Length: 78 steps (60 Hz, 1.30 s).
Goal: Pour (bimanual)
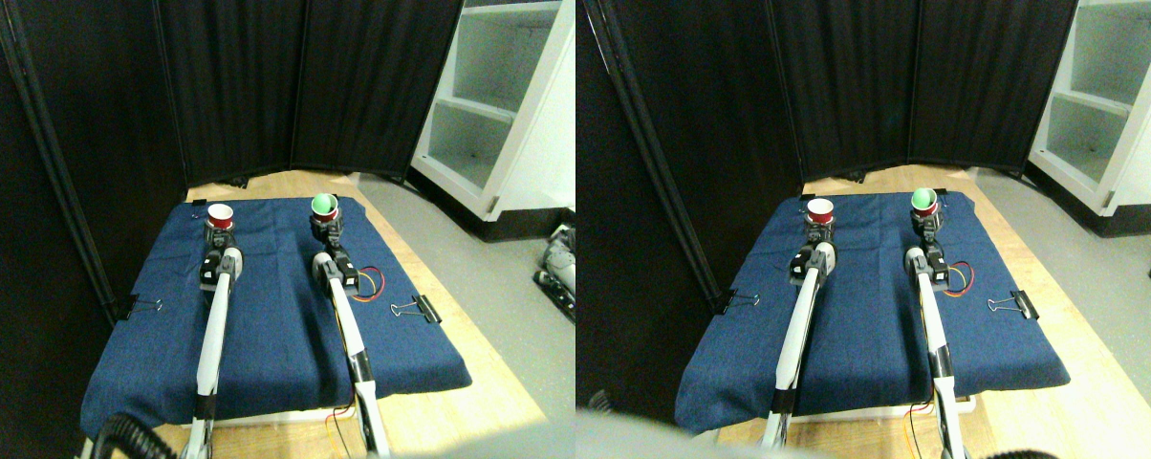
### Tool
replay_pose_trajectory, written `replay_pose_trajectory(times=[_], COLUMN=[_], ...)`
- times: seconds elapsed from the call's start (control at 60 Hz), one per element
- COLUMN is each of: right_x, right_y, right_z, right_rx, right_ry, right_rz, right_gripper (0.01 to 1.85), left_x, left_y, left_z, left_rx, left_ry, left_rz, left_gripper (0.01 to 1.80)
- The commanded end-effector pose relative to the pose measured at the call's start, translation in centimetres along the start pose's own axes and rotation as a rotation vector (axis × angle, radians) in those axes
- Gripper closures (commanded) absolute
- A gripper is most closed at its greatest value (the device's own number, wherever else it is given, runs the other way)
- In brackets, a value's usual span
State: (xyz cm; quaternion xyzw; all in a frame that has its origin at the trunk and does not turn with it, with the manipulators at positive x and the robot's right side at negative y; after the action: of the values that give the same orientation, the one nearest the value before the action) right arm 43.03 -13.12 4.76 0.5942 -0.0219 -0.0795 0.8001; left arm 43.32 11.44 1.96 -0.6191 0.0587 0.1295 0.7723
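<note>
Two red paper cups stand upright at the far end of a blue cloth. The left cup shows a white inside. A green ball lies in the mouth of the right cup. My left gripper sits at the base of the left cup, and my right gripper sits at the base of the right cup. Both dark grippers are small, and their contact with the cups is hard to make out.
The cloth covers a wooden board and is held by black binder clips at its right and left edges. Coloured wires loop beside the right arm. Black curtains stand behind, a white shelf unit at the right.
</note>
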Motion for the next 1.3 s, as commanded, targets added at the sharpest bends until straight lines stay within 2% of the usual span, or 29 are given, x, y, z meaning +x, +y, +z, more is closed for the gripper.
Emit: replay_pose_trajectory(times=[0.017, 0.317, 0.433, 0.683, 0.85, 0.933, 1.117, 1.3], right_x=[0.2, 0.7, 0.8, 0.9, 1.1, 1.4, 1.2, 1.2], right_y=[1.9, 2.9, 3.3, 4.9, 5.6, 6.0, 7.3, 8.6], right_z=[0.5, 0.1, -0.4, -1.2, -1.4, -1.5, -1.6, -1.6], right_rx=[-0.005, -0.014, -0.048, -0.099, -0.107, -0.143, -0.201, -0.228], right_ry=[-0.009, 0.015, 0.037, 0.047, 0.054, 0.061, 0.069, 0.095], right_rz=[0.076, 0.073, 0.106, 0.116, 0.115, 0.140, 0.162, 0.174], right_gripper=[1.53, 1.53, 1.53, 1.53, 1.53, 1.53, 1.53, 1.53], left_x=[0.0, -0.1, -0.3, -0.5, -0.7, -0.7, -0.6, -1.1], left_y=[-0.9, -2.8, -3.6, -5.0, -5.3, -5.4, -5.5, -6.6], left_z=[-0.5, -1.4, -1.9, -2.8, -3.2, -3.5, -4.0, -4.3], left_rx=[-0.002, 0.015, 0.004, 0.022, 0.013, 0.014, 0.019, 0.017], left_ry=[0.023, 0.043, 0.058, 0.087, 0.109, 0.119, 0.115, 0.141], left_rz=[-0.026, -0.019, -0.016, -0.013, -0.016, -0.014, -0.018, -0.017], left_gripper=[1.48, 1.48, 1.48, 1.48, 1.48, 1.48, 1.48, 1.48])
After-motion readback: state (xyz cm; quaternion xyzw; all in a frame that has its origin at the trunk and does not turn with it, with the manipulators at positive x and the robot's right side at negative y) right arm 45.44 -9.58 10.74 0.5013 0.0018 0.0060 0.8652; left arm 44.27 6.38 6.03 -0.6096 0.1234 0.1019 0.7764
